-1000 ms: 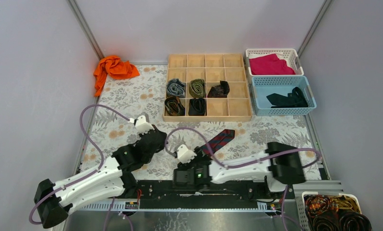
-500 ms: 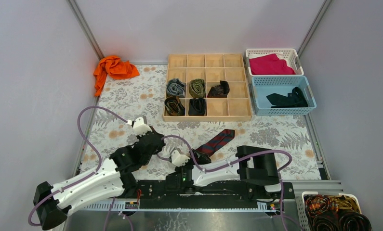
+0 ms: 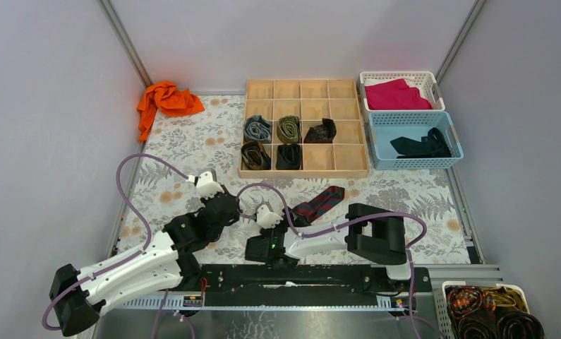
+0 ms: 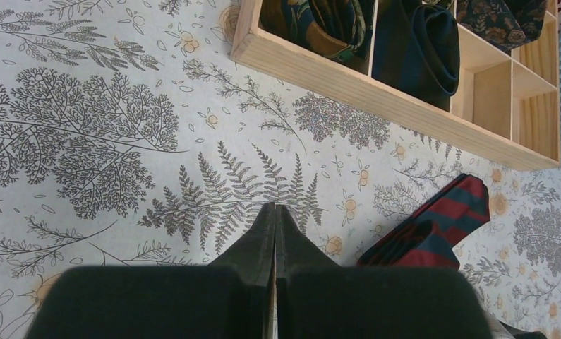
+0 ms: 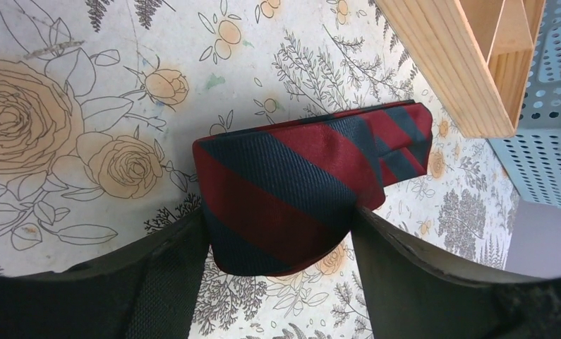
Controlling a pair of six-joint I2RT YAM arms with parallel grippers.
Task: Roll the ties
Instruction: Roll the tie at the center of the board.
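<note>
A navy tie with red diagonal stripes (image 3: 321, 203) lies on the floral mat, its near end folded over. My right gripper (image 3: 286, 219) is open around that folded end; in the right wrist view the tie (image 5: 298, 176) fills the gap between both fingers (image 5: 157, 282) of the gripper (image 5: 277, 215). My left gripper (image 3: 233, 206) is shut and empty just left of the tie, its tips (image 4: 274, 208) over bare mat, with the tie (image 4: 439, 226) to its right. Several rolled ties (image 3: 288, 129) sit in the wooden box (image 3: 305, 171).
The wooden box's front wall (image 4: 376, 106) is close ahead of the left gripper. A blue basket (image 3: 450, 159) holds a black tie; a white basket (image 3: 397, 74) holds magenta cloth. An orange cloth (image 3: 166, 99) lies back left. A basket of coils (image 3: 489, 311) stands at the near right.
My right arm has swung left and its gripper has moved forward along the striped tie, open around the folded end. The left arm has barely moved.
</note>
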